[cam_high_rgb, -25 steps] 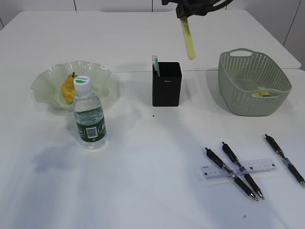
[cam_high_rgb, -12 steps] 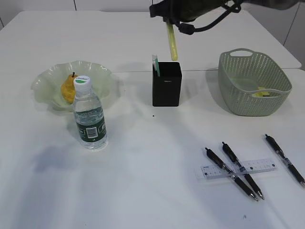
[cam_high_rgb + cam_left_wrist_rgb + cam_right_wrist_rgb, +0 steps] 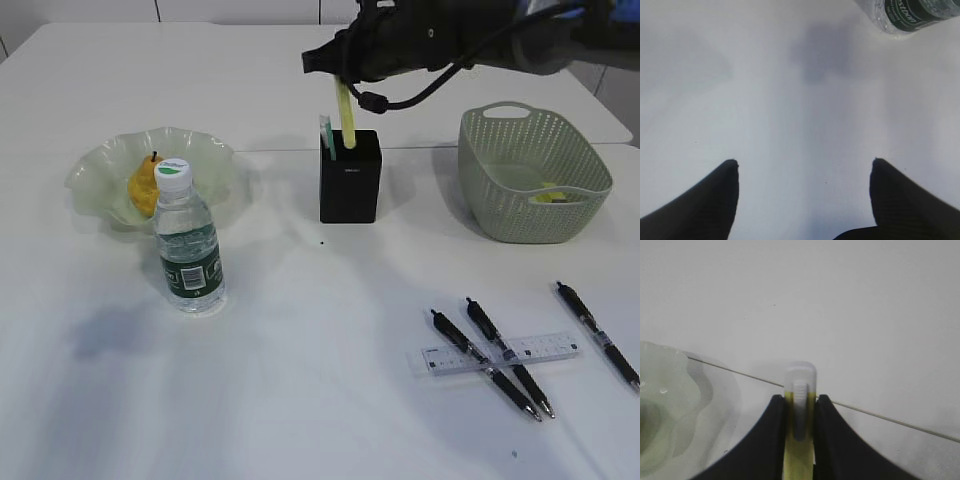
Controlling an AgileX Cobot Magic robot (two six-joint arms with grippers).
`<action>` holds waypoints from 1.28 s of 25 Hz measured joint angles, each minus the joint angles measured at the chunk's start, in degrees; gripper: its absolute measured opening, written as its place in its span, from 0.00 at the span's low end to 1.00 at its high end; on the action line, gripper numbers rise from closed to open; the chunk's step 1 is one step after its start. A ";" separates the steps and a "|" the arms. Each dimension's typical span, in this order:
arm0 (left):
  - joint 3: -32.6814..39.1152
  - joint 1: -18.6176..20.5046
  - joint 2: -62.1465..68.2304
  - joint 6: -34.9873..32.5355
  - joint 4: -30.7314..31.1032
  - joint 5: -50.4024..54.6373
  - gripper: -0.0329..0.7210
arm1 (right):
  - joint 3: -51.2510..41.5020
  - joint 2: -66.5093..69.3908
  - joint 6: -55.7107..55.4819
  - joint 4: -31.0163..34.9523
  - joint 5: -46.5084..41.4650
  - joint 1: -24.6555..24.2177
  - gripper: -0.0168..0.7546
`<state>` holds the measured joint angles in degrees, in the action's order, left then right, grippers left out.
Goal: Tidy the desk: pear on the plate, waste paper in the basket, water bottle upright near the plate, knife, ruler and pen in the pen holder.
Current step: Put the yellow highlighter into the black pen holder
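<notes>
Knife (image 3: 345,118) moved from mid-air, seemingly into pen holder (image 3: 350,177); right end effector (image 3: 800,405) clamps it; left end effector (image 3: 802,167) wide, empty

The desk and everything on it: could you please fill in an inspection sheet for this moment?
Surface: white desk, faint specks.
Job's things: pear on plate; bottle upright beside plate; yellow knife entering pen holder, a green item already inside; ruler under two side-by-side pens; third pen apart; basket holds something yellow.
Clutter: nothing seen.
Grippers: right gripper shut on knife; left gripper open over bare desk.
Cables: black cable along right arm.
Surroundings: white panelled wall behind.
</notes>
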<state>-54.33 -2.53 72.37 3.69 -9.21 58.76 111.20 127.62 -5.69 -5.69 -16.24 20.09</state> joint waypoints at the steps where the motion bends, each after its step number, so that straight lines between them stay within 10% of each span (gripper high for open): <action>1: 0.00 0.00 0.00 0.00 0.00 0.00 0.81 | 0.00 0.49 0.00 0.00 0.83 0.00 0.16; 19: 0.00 0.00 0.00 0.00 0.00 -1.27 0.81 | 0.00 7.47 -0.54 -0.10 6.10 0.00 0.17; 32: 0.00 0.00 0.00 0.00 0.00 -1.45 0.81 | 0.00 7.10 -1.58 -0.10 2.10 -0.10 0.43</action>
<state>-54.33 -2.53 72.37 3.69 -9.21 57.32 111.20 134.71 -7.26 -5.80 -14.14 19.98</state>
